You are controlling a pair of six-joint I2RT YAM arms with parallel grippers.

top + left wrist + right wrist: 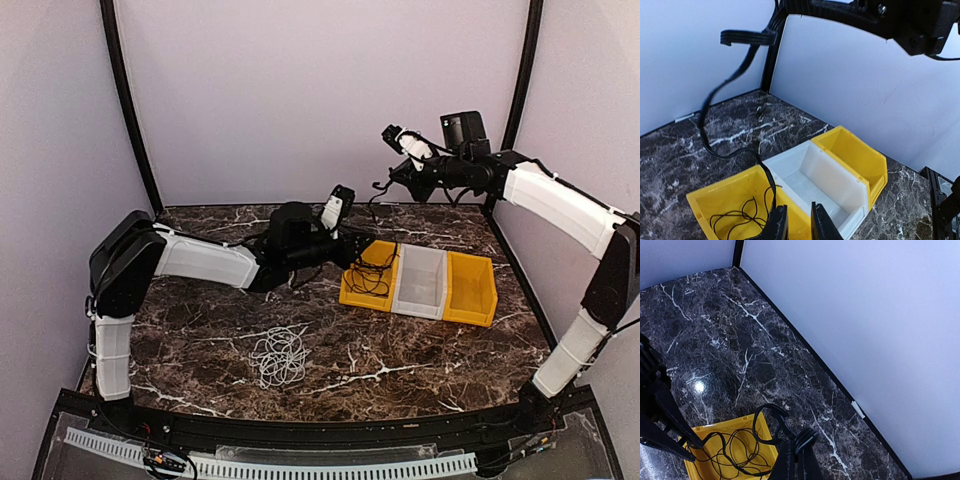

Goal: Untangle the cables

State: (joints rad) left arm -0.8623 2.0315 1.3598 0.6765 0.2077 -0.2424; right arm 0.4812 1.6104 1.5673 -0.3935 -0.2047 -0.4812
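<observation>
A thin black cable (372,268) lies partly coiled in the left yellow bin (350,295) and rises from it to my right gripper (392,184). That gripper is raised high at the back right. In the right wrist view my right gripper (799,462) is shut on a looped bundle of the black cable (806,436). My left gripper (352,256) hovers at the left yellow bin's near rim. Its jaws (799,225) stand narrowly apart with nothing between them, and the black cable (707,107) passes just beside its left finger. A grey-white cable coil (280,355) lies on the table in front.
A white bin (420,285) and a second yellow bin (472,290) stand in a row to the right of the left yellow bin. Both look empty in the left wrist view, the white bin (815,182) and the yellow bin (860,155). Walls enclose the dark marble table (200,330).
</observation>
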